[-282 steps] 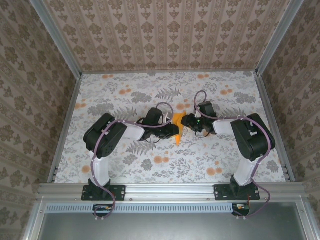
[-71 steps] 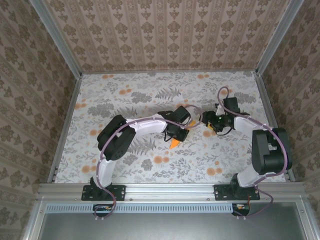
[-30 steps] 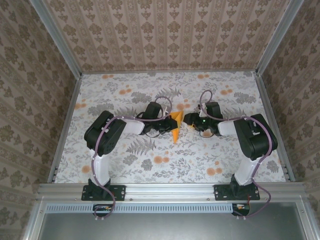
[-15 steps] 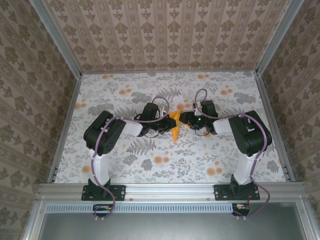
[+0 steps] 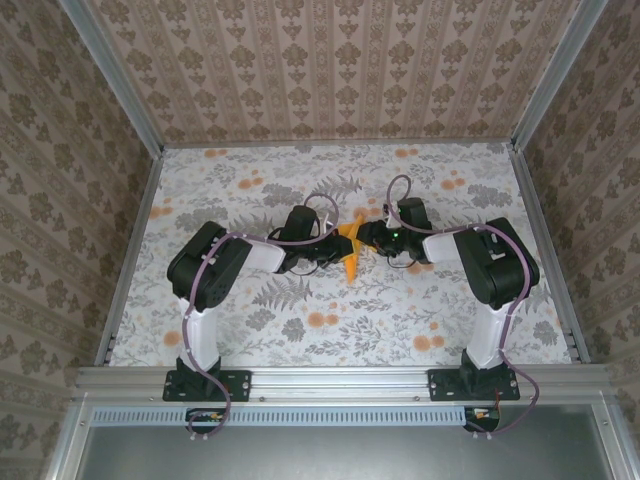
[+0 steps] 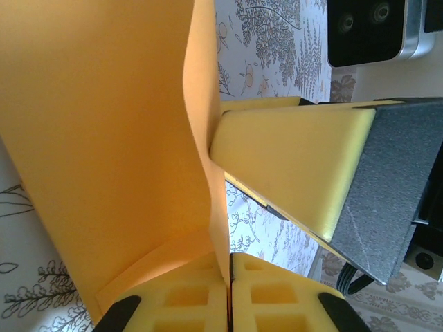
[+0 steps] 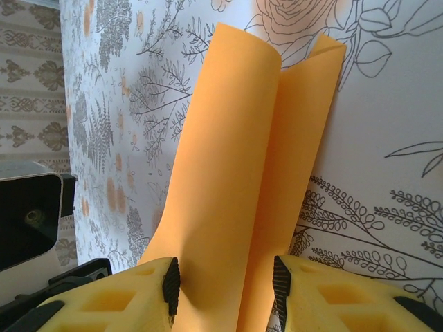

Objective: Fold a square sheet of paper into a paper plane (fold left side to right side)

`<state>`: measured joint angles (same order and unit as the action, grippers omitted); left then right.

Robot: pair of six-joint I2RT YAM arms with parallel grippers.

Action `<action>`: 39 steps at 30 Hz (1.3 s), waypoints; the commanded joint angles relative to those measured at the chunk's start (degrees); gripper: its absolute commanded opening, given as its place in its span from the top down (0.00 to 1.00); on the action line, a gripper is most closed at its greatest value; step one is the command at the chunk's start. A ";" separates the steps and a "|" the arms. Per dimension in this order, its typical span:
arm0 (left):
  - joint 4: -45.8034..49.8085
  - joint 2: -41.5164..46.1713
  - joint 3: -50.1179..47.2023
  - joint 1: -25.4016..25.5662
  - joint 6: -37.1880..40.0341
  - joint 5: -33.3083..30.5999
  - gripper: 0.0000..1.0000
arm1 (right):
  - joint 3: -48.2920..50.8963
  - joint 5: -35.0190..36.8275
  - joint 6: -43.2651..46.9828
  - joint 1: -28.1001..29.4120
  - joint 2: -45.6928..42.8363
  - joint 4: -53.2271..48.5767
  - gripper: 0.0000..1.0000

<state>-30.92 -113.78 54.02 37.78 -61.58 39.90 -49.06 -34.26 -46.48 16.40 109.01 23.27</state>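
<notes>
The left jaws were pinched shut on the paper plane (image 5: 349,257), at the middle of the counter (image 5: 250,330). The right jaws straddled it; I couldn't tell if they gripped. From above, both jaws covered its middle part.

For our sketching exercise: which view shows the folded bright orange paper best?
Right wrist view: the folded bright orange paper shows both layers clearly. Left wrist crops it close; top external shows a small sliver.
</notes>
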 commanded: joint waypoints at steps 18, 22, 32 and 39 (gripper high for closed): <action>0.68 0.75 0.00 -0.50 1.14 0.90 0.77 | -3.24 2.79 2.20 0.86 3.56 -9.64 0.60; 0.62 0.84 0.02 -0.51 1.19 0.78 0.77 | -3.17 2.79 2.27 0.83 3.44 -9.65 0.60; 5.30 6.25 -0.76 -1.54 4.37 0.61 0.71 | -3.05 2.62 2.53 0.88 3.40 -9.54 0.60; 14.41 15.48 -3.30 -4.46 9.46 -1.98 0.62 | -2.96 2.27 2.89 0.94 3.24 -9.47 0.60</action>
<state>-21.96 -102.19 52.36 34.76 -56.40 39.35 -52.10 -33.45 -45.01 16.56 109.73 17.06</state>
